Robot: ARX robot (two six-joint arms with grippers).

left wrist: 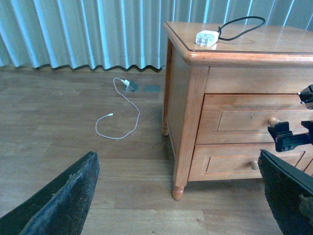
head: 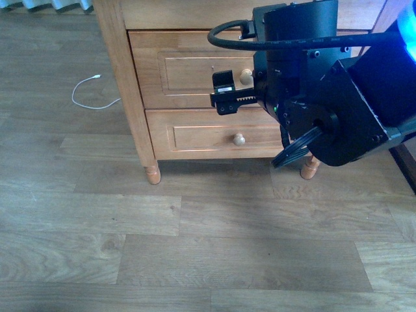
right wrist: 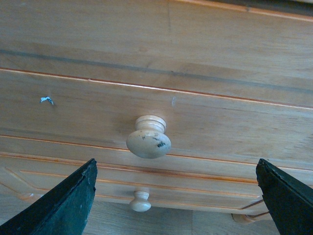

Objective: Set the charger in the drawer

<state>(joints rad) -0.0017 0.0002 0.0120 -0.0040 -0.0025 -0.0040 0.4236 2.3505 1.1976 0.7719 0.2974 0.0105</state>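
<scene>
The charger, a white plug block with a black looped cable, lies on top of the wooden nightstand. It shows only in the left wrist view. The upper drawer is shut, and its pale knob also shows in the right wrist view. My right gripper is open and empty just in front of that knob, which sits between and slightly above its jaws. My left gripper is open and empty, held level well above the floor and back from the nightstand's left corner.
The shallower lower drawer is shut, with its own knob. A thin white cable lies on the wood floor left of the nightstand. Pale curtains hang behind. My right arm's body hides the nightstand's right side.
</scene>
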